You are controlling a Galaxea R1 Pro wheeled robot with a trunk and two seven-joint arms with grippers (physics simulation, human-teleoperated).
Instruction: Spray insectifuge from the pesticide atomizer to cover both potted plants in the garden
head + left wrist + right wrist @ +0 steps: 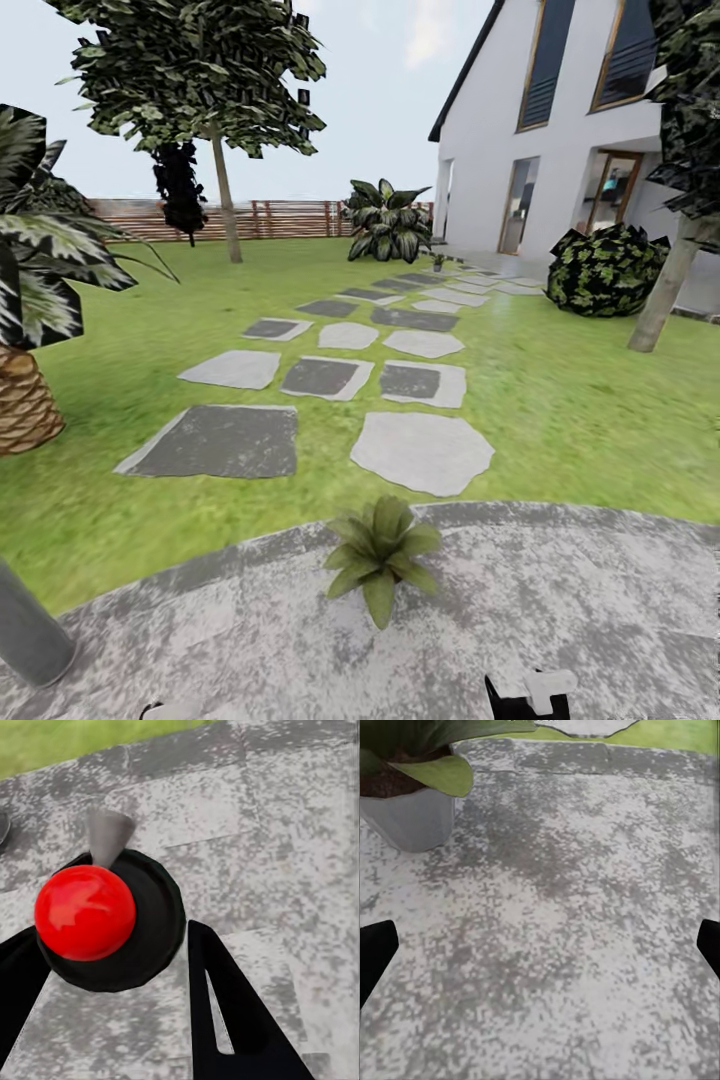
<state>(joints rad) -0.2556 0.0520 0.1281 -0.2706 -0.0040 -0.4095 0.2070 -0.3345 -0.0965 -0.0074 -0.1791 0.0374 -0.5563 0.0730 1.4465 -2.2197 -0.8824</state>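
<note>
In the left wrist view the pesticide atomizer (84, 911) is seen from above: a red round top on a black collar, with a grey nozzle pointing away. My left gripper (116, 937) is shut on it, a black finger (225, 1012) against each side, above the paved patio. One potted plant (380, 555) stands on the patio's near edge, just ahead of me. Its grey pot (409, 817) and leaves show close in the right wrist view. My right gripper (541, 949) is open over bare paving beside that pot. A small far plant (437, 262) stands by the path's end.
Grey stepping stones (330, 378) lead over the lawn toward the white house (560, 120). A palm trunk (22, 400) and a grey post (25, 625) stand at the left. A dark bush (605, 270) and a tree trunk (660, 290) are at the right. A wood fence (270, 218) closes the back.
</note>
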